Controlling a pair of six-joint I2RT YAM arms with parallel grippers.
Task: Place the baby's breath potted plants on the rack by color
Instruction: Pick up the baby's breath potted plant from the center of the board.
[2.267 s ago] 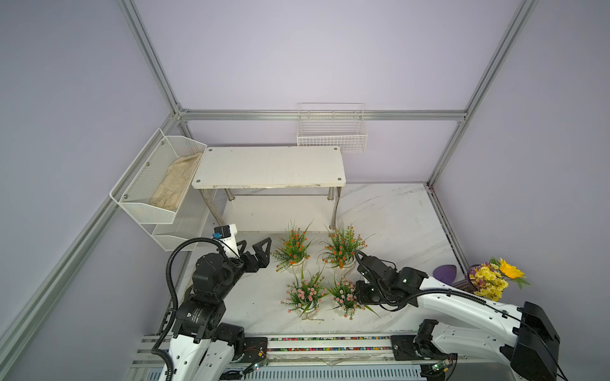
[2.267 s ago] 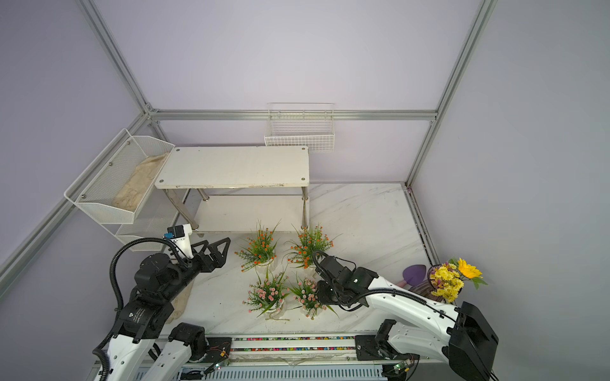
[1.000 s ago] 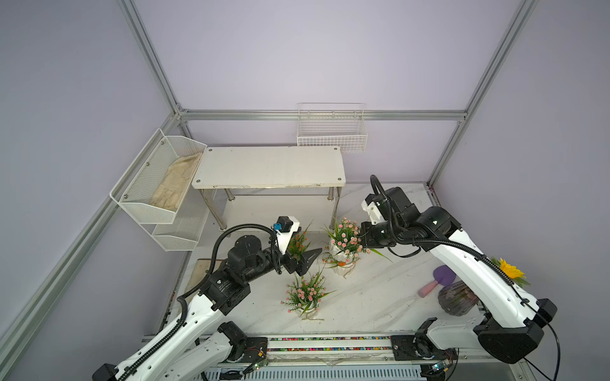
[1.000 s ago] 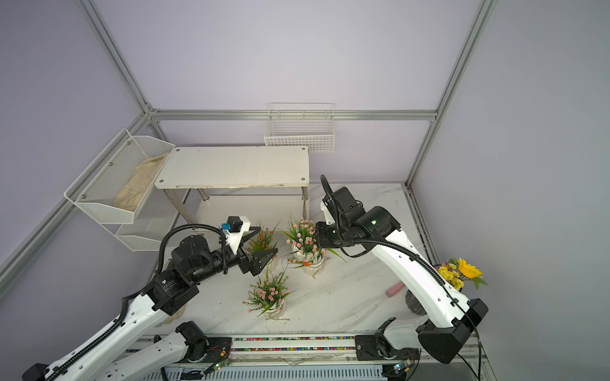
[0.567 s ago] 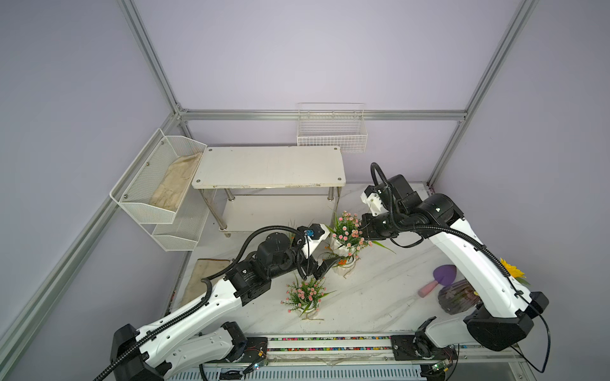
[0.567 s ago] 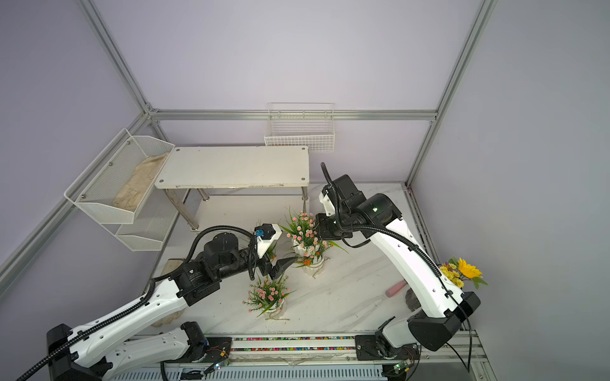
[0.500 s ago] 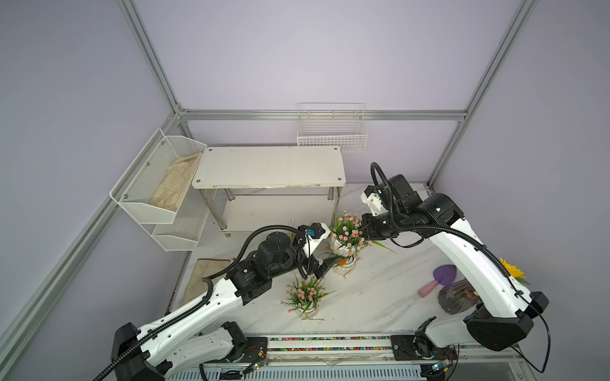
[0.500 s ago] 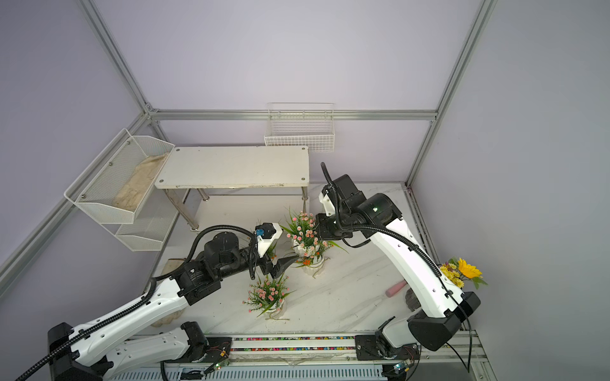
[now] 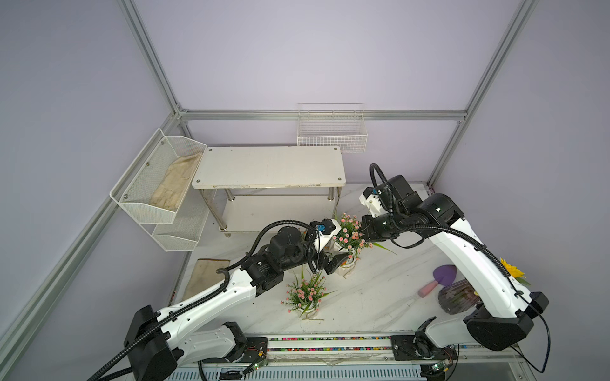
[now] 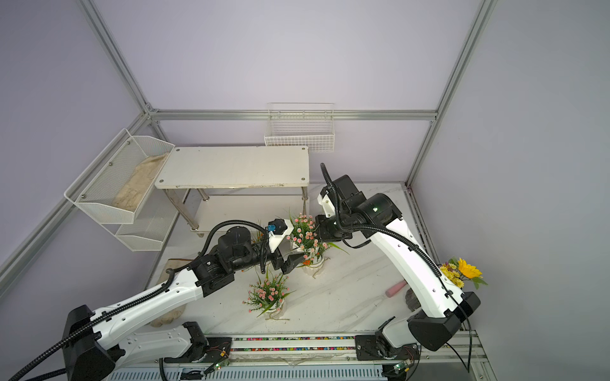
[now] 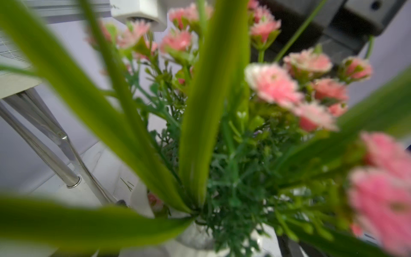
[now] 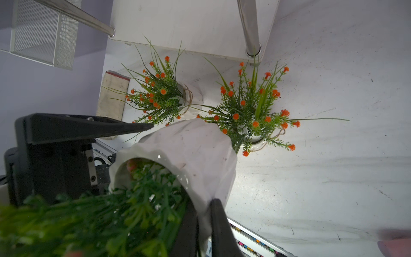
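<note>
Plant point(image 9: 349, 231), pink-flowered, in right gripper point(image 12: 203, 208)

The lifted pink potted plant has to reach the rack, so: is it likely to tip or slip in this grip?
The pink potted plant is probably top-heavy: foliage spreads wider than its white pot. The right gripper pinches only one side of the pot's rim, so it may pivot or slip. Set down, it could tip.

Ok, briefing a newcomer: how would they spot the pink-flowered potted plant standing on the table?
On the white marble tabletop, near its front edge, a spiky green plant with pink blossoms in a white pot stands alone. The other pink one hangs in the right tool.
</note>
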